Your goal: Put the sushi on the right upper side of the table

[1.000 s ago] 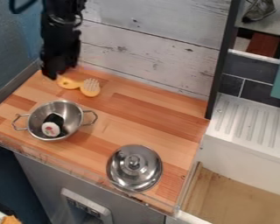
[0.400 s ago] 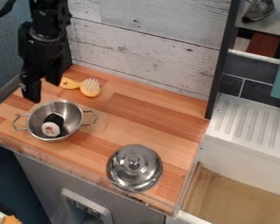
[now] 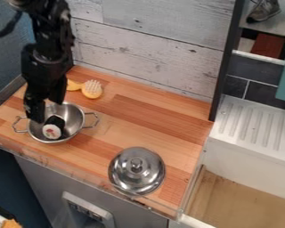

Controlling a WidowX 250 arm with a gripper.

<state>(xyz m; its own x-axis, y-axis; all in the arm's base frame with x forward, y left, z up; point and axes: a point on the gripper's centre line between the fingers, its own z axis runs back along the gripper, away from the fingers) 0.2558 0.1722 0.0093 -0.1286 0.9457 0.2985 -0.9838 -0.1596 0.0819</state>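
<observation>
The black gripper [image 3: 48, 110] hangs over the back left part of the metal pot, its two fingers spread apart with nothing between them. Just in front of and below it, the sushi [image 3: 53, 128], a black roll with a white end and a pinkish-red centre, lies inside the two-handled pot [image 3: 78, 116]. The pot stands on the left of the wooden table [image 3: 151, 116].
A yellow brush [image 3: 92, 89] lies behind the pot, partly hidden by the arm. A shiny metal lid [image 3: 136, 171] with a knob sits near the table's front right. Behind rises a whitish plank wall [image 3: 151, 44]; a dark post borders the right back corner.
From the back left, the gripper has moved forward and down to the pot, its fingers now spread over the pot's rear side. The sushi, pot and lid have stayed where they were.
</observation>
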